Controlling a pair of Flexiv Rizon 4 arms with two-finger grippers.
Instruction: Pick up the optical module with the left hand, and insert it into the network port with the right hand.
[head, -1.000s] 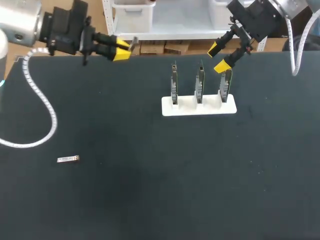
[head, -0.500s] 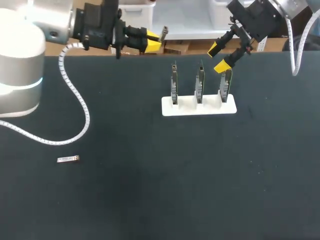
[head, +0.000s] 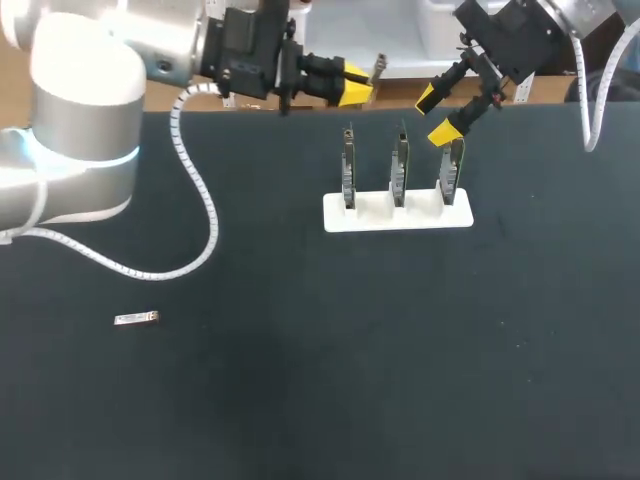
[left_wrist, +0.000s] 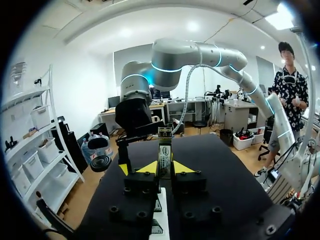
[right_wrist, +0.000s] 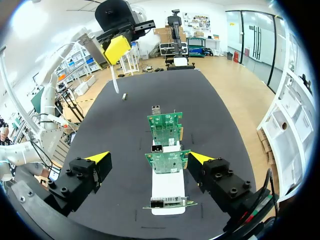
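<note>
1. In the head view our left arm enters from the left edge and lies along the top of the frame. The left gripper is at the top centre, over the far edge of the black table.
2. Its fingers pinch the optical module, a small metal bar that sticks out past the yellow tips toward the right. In the left wrist view the module stands upright between the two tips of the left gripper, and both fingers press on it from the sides.
3. Our right gripper is in the upper right of the frame, near the top of the rightmost card. Its fingers are spread wide and hold nothing.
4. A white holder sits right of the centre in the upper half of the frame. Three network cards stand upright in it, side by side.
5. In the right wrist view the row of cards lies under the right gripper, between its open fingers and touching neither.
6. A second module lies flat on the table in the lower left of the frame, well apart from both grippers and the holder.
</note>
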